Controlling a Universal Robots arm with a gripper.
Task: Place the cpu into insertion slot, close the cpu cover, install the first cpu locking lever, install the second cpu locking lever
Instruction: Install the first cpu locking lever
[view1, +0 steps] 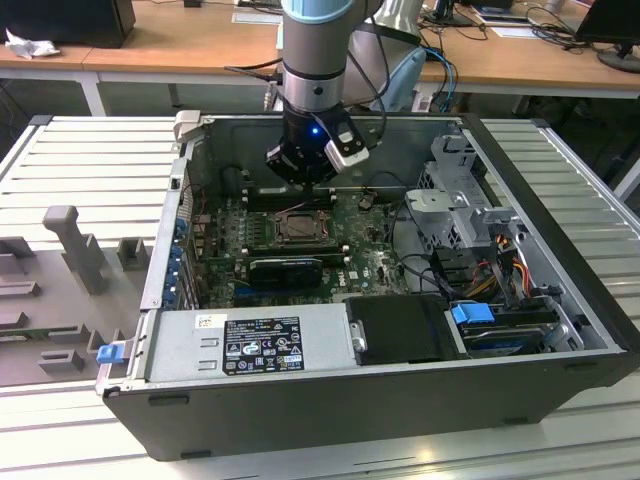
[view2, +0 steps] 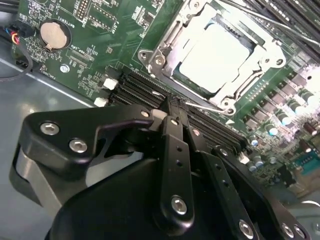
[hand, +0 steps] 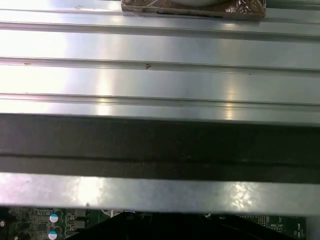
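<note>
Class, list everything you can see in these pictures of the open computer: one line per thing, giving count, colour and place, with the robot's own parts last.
Open computer case: one, dark grey metal, lying on the ribbed silver table.
Green circuit board: one, on the case floor.
Pale silvery square cpu: one, seated in the insertion slot.
Thin silvery metal cpu cover: one, framing the chip.
Long black memory slots: several, beside the socket.
Round silver coin battery: one, on the board.
Blue plastic clips: two, at the case's near side.
Wooden desks: beyond the table.
Robot arm: one, grey and blue, above the board.
Black hand: one, close above the memory slots.
</note>
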